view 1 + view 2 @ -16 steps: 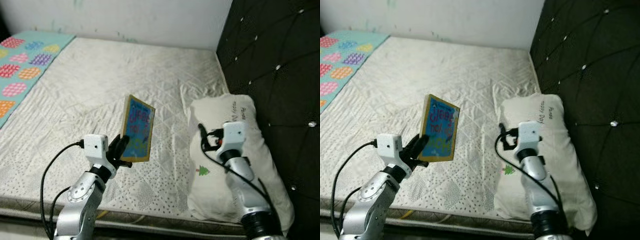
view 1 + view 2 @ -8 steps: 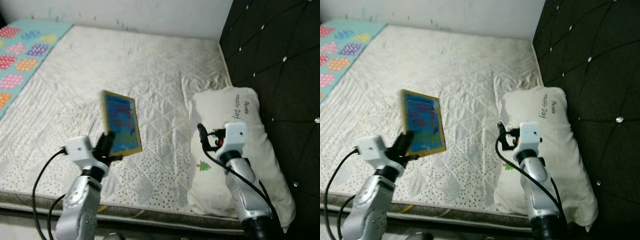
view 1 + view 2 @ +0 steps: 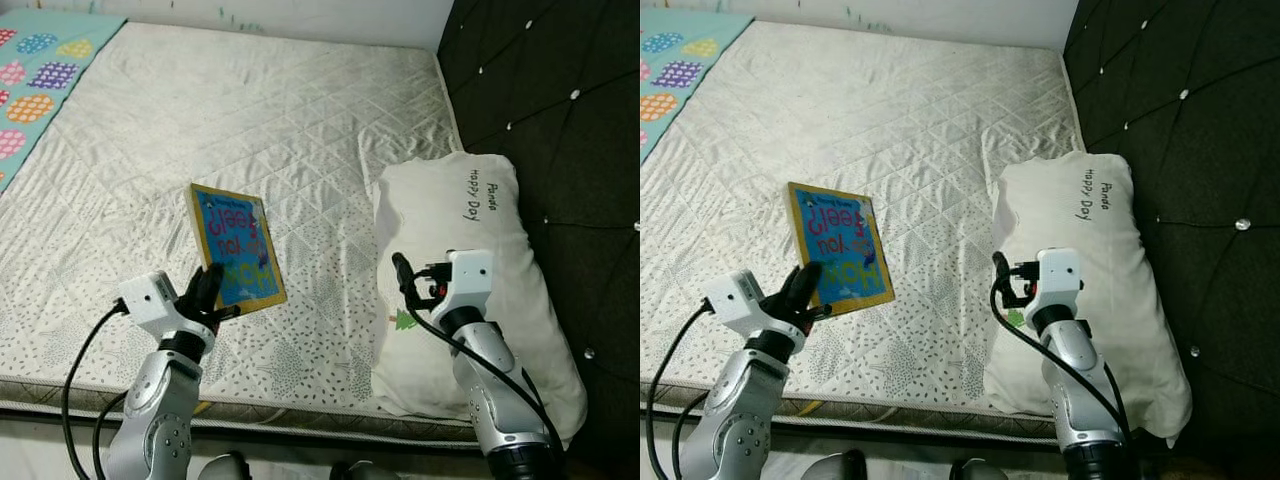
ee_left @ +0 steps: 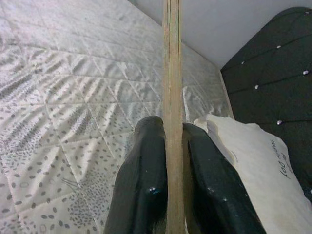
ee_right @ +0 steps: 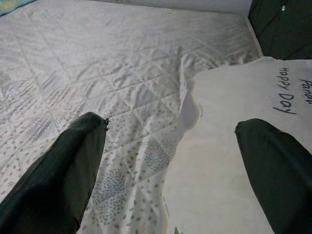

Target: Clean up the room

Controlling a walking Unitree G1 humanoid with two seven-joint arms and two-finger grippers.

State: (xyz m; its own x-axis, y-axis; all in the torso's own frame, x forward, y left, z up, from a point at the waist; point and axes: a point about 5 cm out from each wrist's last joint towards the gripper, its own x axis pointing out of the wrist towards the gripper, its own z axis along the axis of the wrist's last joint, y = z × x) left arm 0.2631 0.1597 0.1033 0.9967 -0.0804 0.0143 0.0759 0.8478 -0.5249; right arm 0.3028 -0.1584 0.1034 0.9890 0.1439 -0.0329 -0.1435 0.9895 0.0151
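- Left gripper (image 3: pixel 208 292), near the bed's front edge: fingers clamped tight on the lower corner of a picture book (image 3: pixel 235 248), one finger each side of the cover; in the wrist view the book (image 4: pixel 173 97) shows edge-on between the two black fingers (image 4: pixel 141 185).
- Book: blue cover w/ yellow border, coloured lettering, held up off the mattress (image 3: pixel 250 130) & tilted, cover facing the camera.
- Right gripper (image 3: pixel 405 278), over the near end of the pillow (image 3: pixel 470 250): fingers spread wide, holding nothing; wrist view has one finger (image 5: pixel 58 170) over the mattress, the other over the pillow's edge.
- Pillow: white, lies lengthwise along the bed's right side, against the black tufted headboard (image 3: pixel 560 120); printed "Panda Happy Day" near its far end, small green tree mark near the gripper.
- Mattress: quilted, pale, speckled pattern toward the front.
- Far left: teal blanket (image 3: pixel 40 60) w/ coloured patches.
- Beyond the bed: white wall (image 3: pixel 330 12).
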